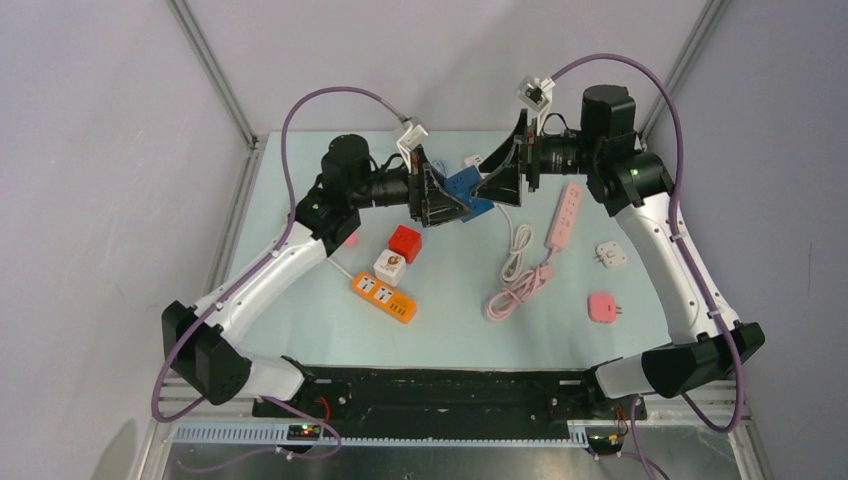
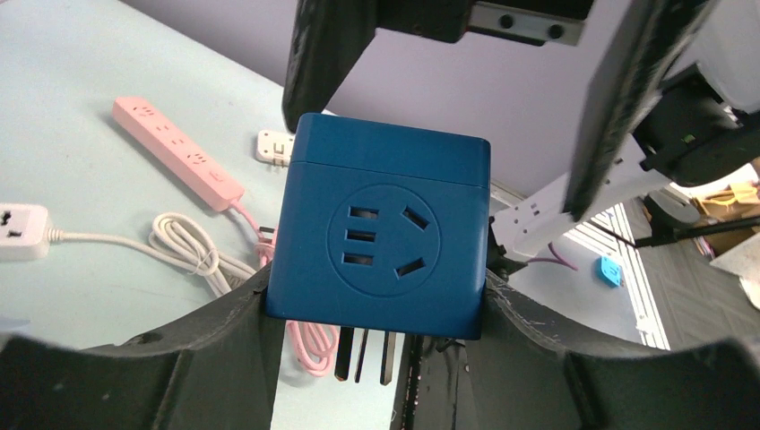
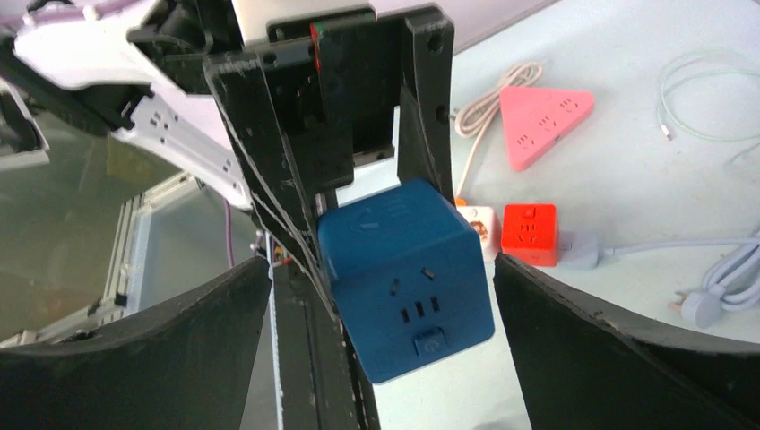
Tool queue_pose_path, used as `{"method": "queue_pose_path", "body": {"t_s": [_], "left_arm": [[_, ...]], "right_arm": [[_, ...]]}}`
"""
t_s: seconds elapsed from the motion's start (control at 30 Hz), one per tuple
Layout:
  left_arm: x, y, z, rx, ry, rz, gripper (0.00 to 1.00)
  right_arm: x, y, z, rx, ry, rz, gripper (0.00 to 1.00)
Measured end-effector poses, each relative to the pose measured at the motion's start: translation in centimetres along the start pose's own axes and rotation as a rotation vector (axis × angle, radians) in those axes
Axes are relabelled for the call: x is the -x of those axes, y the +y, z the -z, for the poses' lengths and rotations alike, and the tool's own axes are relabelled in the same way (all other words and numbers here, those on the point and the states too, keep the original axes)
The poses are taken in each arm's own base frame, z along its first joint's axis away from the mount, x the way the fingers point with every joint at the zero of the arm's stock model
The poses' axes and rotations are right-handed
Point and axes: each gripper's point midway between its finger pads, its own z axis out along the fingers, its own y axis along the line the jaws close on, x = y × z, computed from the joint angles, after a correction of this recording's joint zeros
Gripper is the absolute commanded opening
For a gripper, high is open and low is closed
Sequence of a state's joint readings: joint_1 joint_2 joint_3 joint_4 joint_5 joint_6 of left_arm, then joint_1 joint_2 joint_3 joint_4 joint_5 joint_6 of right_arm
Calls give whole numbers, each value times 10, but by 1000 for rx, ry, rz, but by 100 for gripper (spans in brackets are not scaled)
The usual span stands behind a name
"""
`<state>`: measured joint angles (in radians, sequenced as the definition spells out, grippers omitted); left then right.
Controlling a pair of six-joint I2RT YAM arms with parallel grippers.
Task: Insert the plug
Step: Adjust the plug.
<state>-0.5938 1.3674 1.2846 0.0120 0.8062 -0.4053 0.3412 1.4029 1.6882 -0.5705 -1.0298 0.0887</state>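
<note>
Upper centre overhead, left pincer [image 1: 452, 203] clamps the blue cube plug [image 1: 468, 186]; right pincer [image 1: 498, 188] gapes empty around it. Next, probably, the right closes on it and the left lets go.

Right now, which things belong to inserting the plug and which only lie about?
In the job: blue cube adapter, clamped in left gripper; open right gripper.
Lying about (one strip may be the target): pink power strip, orange power strip, red cube socket, white cube socket, white adapter, pink adapter.
</note>
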Motion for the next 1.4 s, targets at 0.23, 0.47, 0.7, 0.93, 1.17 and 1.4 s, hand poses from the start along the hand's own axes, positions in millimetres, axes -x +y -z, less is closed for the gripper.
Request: {"method": "queue_pose_path", "body": {"t_s": [0.23, 0.47, 0.7, 0.93, 1.17, 1.4], "left_arm": [[3, -12, 3, -64, 17, -25, 0], [-2, -17, 5, -94, 40, -14, 0], [-5, -22, 7, -130, 55, -18, 6], [-4, -24, 8, -141, 59, -13, 70], [1, -13, 11, -97, 38, -18, 100], [8, 22, 35, 73, -11, -12, 100]], "right_arm": [[-16, 7, 3, 50, 72, 71, 97], [-31, 13, -4, 84, 121, 75, 83], [-36, 12, -10, 94, 139, 56, 38], [-35, 13, -10, 96, 137, 59, 0], [-36, -4, -10, -4, 147, 74, 0], [-52, -67, 22, -269, 173, 195, 0]]}}
